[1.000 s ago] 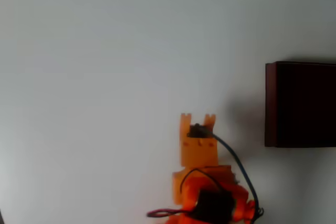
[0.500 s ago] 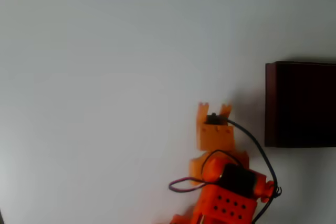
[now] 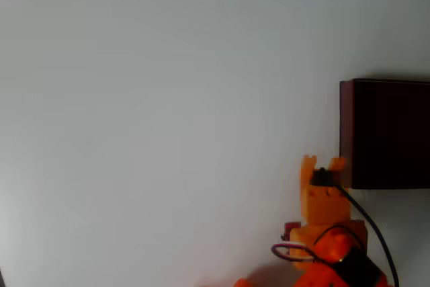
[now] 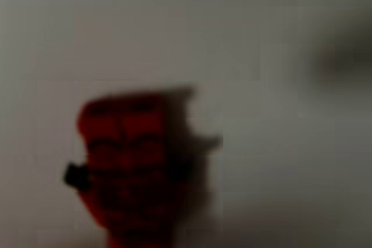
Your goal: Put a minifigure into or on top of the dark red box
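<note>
Looking down from overhead, I see my orange arm at the bottom right of the white bench, its end effector pointing up the picture with its two orange tips just beside the lower left corner of the dark red box. The box sits at the right edge, cut off by the frame, its maroon left wall showing and its inside very dark. A black cable runs from the wrist down toward the lower right.

On the wrist view everything is badly blurred. A red shape with darker red bands, which I take to be the minifigure, sits low and left of centre against the pale bench, with a small black bit at its left side and a shadow to its right. I cannot tell from either view how far apart the tips stand, or whether they grip the figure.
</note>
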Action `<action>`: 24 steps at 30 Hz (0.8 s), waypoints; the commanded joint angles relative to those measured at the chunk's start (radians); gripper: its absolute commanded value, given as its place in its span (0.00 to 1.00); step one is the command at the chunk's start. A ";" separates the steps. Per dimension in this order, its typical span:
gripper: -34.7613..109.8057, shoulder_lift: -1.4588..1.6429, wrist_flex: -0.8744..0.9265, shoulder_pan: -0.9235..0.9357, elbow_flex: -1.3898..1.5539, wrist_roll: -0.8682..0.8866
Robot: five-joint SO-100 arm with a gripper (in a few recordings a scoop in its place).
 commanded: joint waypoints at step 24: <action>0.40 0.100 0.025 -0.078 0.206 0.275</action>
